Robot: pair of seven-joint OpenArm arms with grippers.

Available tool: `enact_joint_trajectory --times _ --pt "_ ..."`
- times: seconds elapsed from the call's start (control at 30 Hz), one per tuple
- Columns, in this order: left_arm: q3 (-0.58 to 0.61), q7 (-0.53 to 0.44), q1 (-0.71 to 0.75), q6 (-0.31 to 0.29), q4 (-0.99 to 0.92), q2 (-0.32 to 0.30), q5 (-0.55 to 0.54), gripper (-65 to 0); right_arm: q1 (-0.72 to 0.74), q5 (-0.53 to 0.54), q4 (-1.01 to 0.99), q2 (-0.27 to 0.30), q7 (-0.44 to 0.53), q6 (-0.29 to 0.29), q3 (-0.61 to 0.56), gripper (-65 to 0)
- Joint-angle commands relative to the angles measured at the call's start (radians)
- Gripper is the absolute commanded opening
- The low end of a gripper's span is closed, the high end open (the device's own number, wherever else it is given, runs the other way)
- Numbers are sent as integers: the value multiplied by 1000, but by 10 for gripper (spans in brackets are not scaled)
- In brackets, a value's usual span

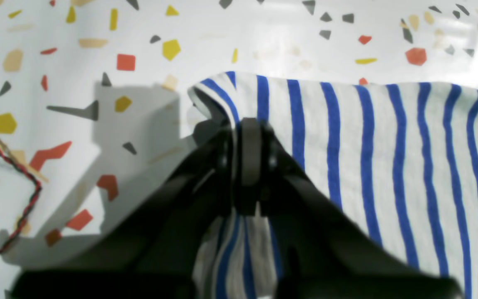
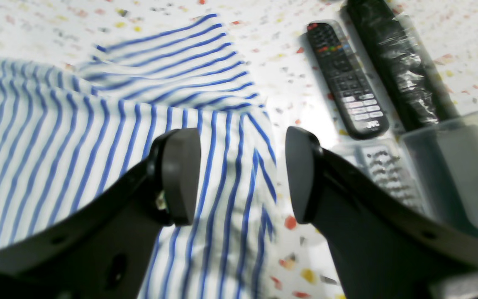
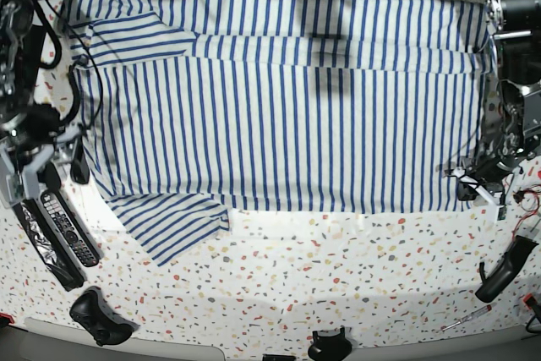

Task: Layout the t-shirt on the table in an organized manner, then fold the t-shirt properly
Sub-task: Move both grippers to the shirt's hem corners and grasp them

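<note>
The blue-striped white t-shirt [image 3: 287, 124] lies spread wide over the speckled table [image 3: 338, 276], with one sleeve [image 3: 169, 221] sticking out at the near left. My left gripper [image 1: 249, 124] is shut on the shirt's corner [image 1: 388, 145]; cloth runs between the jaws. In the base view it [image 3: 467, 182] sits at the shirt's near right corner. My right gripper [image 2: 241, 174] is open and empty, hovering over the shirt's edge [image 2: 77, 133] near a folded sleeve. In the base view it [image 3: 68, 166] is at the shirt's left side.
Two remote controls [image 2: 347, 79] and a clear plastic box [image 2: 450, 174] lie right beside my right gripper, at the table's left [image 3: 63, 226]. A game controller [image 3: 97, 314] and black tools [image 3: 503, 272] lie along the front edge. A red-black wire [image 1: 15, 166] hangs left of my left gripper.
</note>
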Motion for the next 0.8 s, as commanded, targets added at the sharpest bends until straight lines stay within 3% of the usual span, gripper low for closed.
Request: enact_joint_trajectory --times 0.0,0.13,0.23,0.5,0.77 --pt "-2 6 -19 -4 12 -14 6 -650 55 27 -10 33 -5 -2 0 -331" --pt "-2 5 -24 -3 12 -14 5 -650 243 67 -135 58 -182 24 -72 -331" --pt "-2 5 -24 -3 12 -14 -13 -650 363 117 -289 62 -251 65 -154 -331" --pt "-2 13 -24 -3 12 -5 -13 -650 660 147 -772 59 -239 103 -407 -331" --pt "-2 9 -24 -3 12 37 -13 -650 814 132 -1015 43 -235 126 -496 -331"
